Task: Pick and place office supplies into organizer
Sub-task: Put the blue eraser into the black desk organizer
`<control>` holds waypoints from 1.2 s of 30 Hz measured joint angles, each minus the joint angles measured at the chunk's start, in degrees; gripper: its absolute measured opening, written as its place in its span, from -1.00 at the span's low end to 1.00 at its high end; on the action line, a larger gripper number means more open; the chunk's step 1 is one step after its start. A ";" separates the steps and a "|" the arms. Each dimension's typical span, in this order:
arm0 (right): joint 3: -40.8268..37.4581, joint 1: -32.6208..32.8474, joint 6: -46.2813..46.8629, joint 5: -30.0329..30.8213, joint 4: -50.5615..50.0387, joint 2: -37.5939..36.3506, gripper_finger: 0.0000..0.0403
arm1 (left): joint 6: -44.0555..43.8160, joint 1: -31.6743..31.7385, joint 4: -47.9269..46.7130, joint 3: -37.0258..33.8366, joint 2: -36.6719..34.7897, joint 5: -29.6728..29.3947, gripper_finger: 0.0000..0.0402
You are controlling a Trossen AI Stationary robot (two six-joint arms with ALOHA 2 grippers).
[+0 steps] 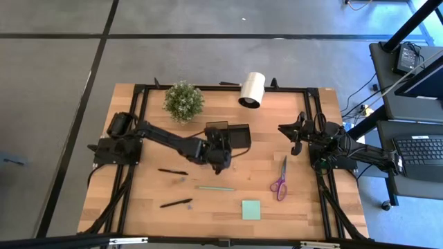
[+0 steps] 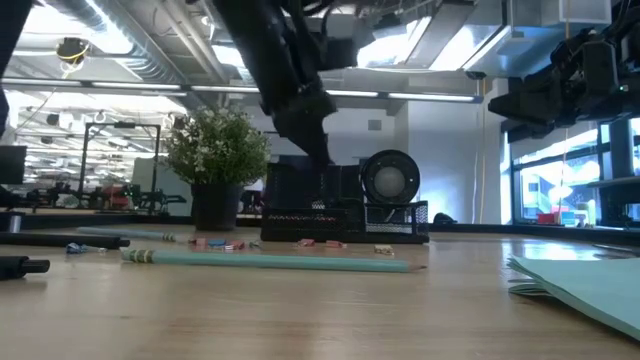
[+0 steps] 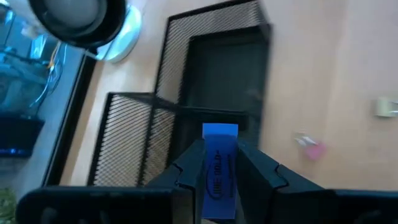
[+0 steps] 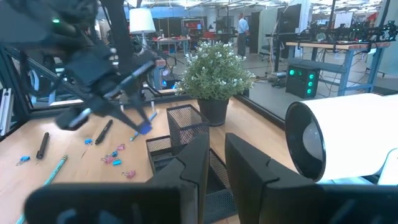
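A wooden plank table [image 1: 138, 207] seen from above, with the organizer [image 1: 232, 133], a black wire-mesh tray of two boxy compartments, as the landmark near the middle of the far half. Left of it stands a bushy green plant [image 1: 183, 101] in a dark pot. The left gripper [image 1: 220, 153] hangs just in front of the organizer; its fingers [image 3: 186, 171] pinch a small flat blue eraser [image 3: 219, 168], a rectangle with dark print whose long axis points toward the mesh compartments. In front of the organizer and to its left lie two slim black pens [image 1: 172, 171], each lying roughly left to right, and a thin pale green stick [image 1: 215, 187] also lying left to right. Small pink and pale clips [image 2: 318, 242] are scattered on the wood by the organizer's base. A light green square pad [image 1: 251, 209] lies flat well in front. Right of that, purple-handled scissors [image 1: 280, 179] point their blades away from the front edge. A smooth white lamp head lies behind the organizer to its right. The right gripper [image 1: 295, 138] waits to the organizer's right, fingers nearly together and holding nothing
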 joint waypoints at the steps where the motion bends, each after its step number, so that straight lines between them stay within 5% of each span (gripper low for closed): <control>1: 0.02 0.00 -0.02 0.00 0.00 -0.02 -0.70 | 0.01 0.64 0.07 -0.17 0.00 0.27 -0.66; 36: 0.02 -0.02 -3.04 0.00 0.00 0.00 -0.70 | -0.10 4.86 11.22 -9.27 -0.04 5.76 -0.65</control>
